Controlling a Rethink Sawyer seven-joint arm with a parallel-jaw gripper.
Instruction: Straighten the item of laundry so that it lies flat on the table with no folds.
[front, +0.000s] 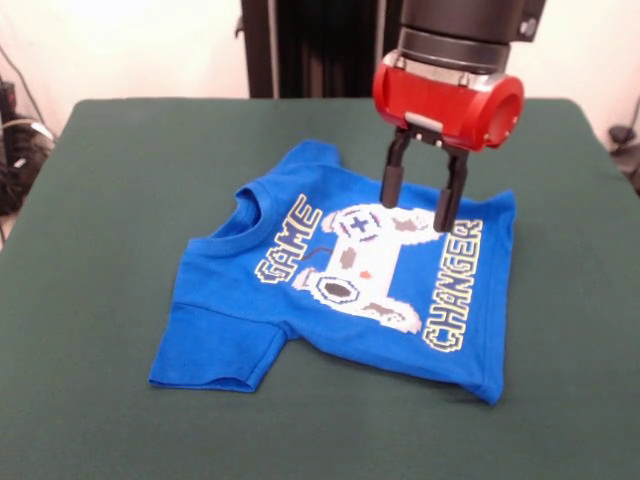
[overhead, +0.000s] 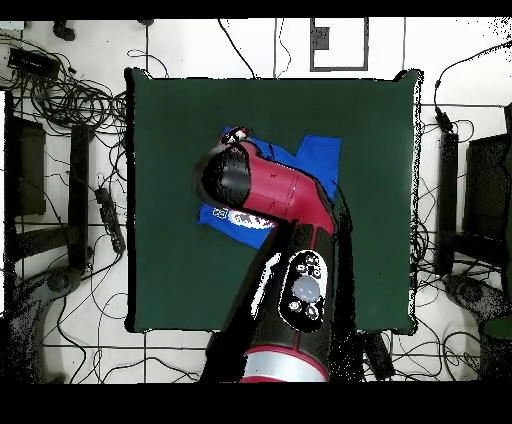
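**T-shirt nearly flat, gripper poised above the print**

The T-shirt (front: 350, 290) lies print-side up near the middle of the green table (front: 100, 250), turned at an angle so that its collar points to the left of the front view and its hem to the right. The body of the shirt looks mostly spread. The near sleeve (front: 215, 345) lies out flat, while the far sleeve (front: 312, 160) appears bunched or tucked against the shoulder, and the cloth near the hem shows slight ripples.

The gripper (front: 423, 205) hangs over the upper part of the controller print, its two black fingers (front: 395, 180) parted by a moderate gap and holding nothing. Whether the tips touch the cloth cannot be told from the front view, and in the overhead view the arm (overhead: 290, 240) hides most of the shirt.

The step in hand seems to be a late smoothing pass. The next move probably calls for lowering the open gripper onto the print by the 'CHANGER' lettering.
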